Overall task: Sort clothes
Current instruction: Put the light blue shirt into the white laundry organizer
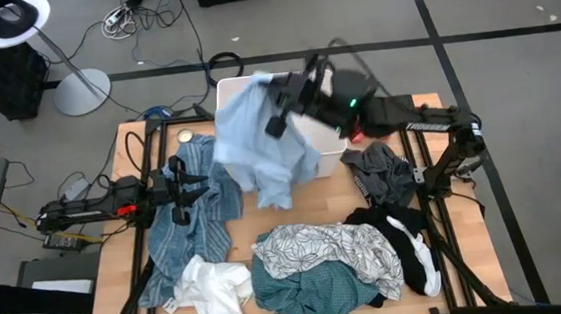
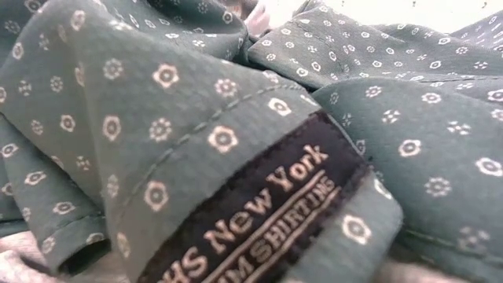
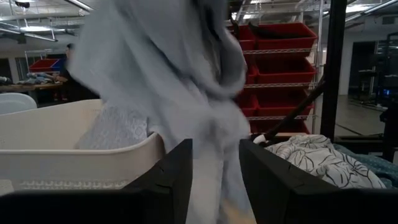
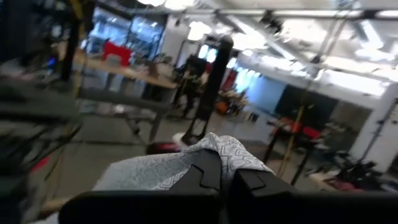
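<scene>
As it hangs over the bin, light blue garment – pinched in right end effector, left end effector open.

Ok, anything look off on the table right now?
Yes: the teal garment lies pressed against the low camera, filling its view. Otherwise, the right gripper is shut on the light blue garment, which dangles over the white bin rim, half outside. The left gripper waits open.

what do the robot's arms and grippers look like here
Both arms are dark, jointed and slim. The left arm has orange-red markings near its base; the right arm shows a small green light and a red patch. The left gripper has two broad, flat black fingers; the right gripper looks alike.
</scene>
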